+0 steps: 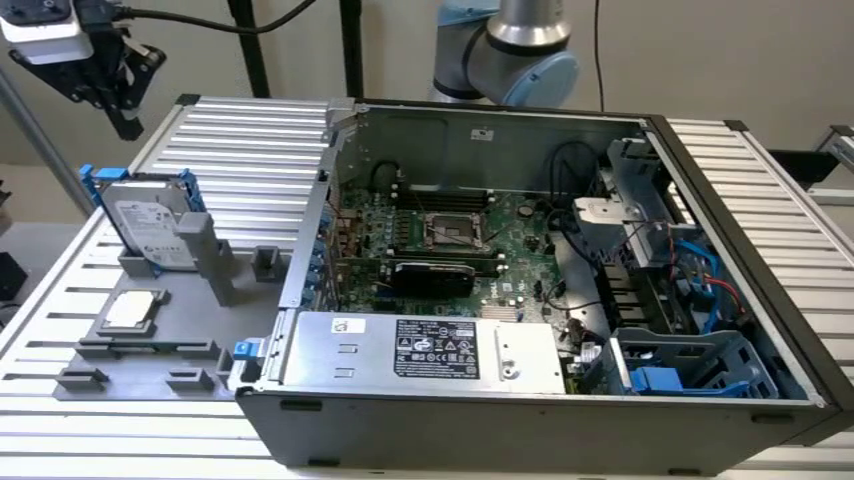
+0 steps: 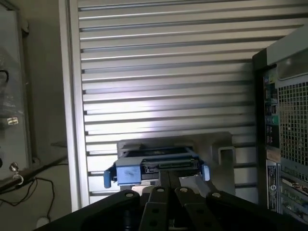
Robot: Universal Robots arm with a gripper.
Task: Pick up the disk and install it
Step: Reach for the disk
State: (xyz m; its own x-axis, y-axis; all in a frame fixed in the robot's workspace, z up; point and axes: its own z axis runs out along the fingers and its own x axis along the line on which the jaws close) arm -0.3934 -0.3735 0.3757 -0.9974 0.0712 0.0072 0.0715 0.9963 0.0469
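As I read it, the work is at its very start. The disk (image 1: 150, 222) stands on edge in its grey stand (image 1: 203, 252) on the slatted table (image 1: 247, 140). It is outside the computer case (image 1: 534, 432), on the exterior view's left. It is not yet lifted and not yet fitted, so both the pick and the fitting are left to do.

The gripper (image 1: 127, 122) hangs above the disk, a little toward the exterior view's left and well apart from it. Its jaws look drawn together and hold nothing. Through the wrist view I look past the gripper (image 2: 169, 182) onto the disk's upper edge (image 2: 156, 168), with the blue frame showing at both ends.

The top of the disk and its side toward the exterior view's left are open. The stand's post rises close against its other side. A small silver chip (image 1: 134, 310) lies flat on the same grey plate, nearer the camera and apart from the disk. The case wall stands near the stand, with a strip of bare plate between them.

Inside the case, a blue-lined bay (image 1: 687, 368) sits in the near corner on the exterior view's right. It is hemmed in by the power supply box (image 1: 427, 348), the case walls and loose cables. I cannot tell whether its slots are free.
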